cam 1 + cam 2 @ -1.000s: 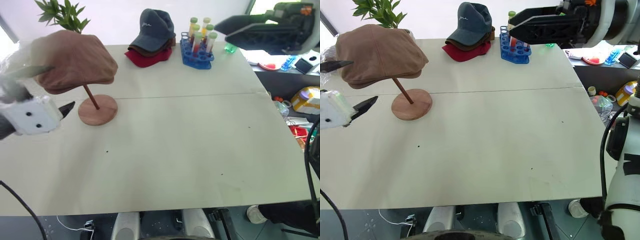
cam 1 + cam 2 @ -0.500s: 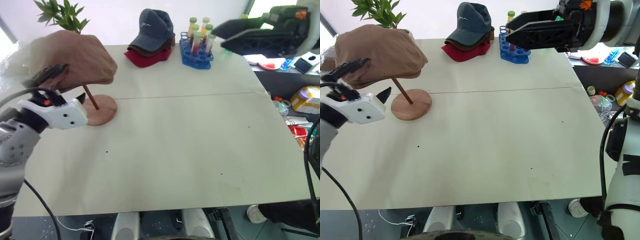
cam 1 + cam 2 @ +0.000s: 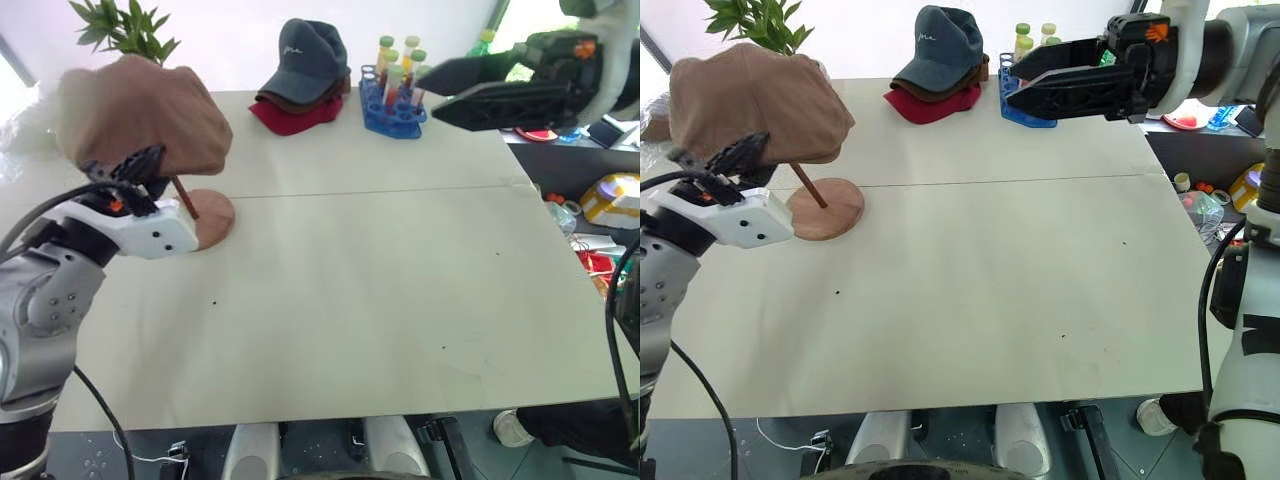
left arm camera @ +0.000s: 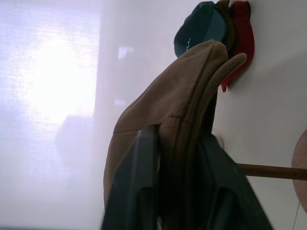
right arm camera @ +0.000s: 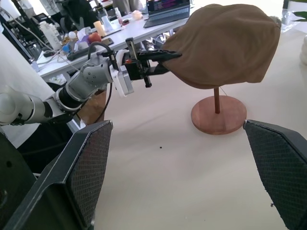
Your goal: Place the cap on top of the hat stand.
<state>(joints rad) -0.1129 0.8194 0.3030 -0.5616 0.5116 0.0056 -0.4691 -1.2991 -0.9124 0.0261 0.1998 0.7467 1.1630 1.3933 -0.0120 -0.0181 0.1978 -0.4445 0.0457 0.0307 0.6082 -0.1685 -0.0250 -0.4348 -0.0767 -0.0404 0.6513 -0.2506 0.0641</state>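
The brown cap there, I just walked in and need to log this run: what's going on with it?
The brown cap sits draped over the top of the hat stand on the table. The left gripper is shut on the cap's edge, fabric pinched between its fingers. The right gripper hangs open in the air above the far side of the table, holding nothing. A stack of other caps and a blue tube rack stand farther back, untouched.
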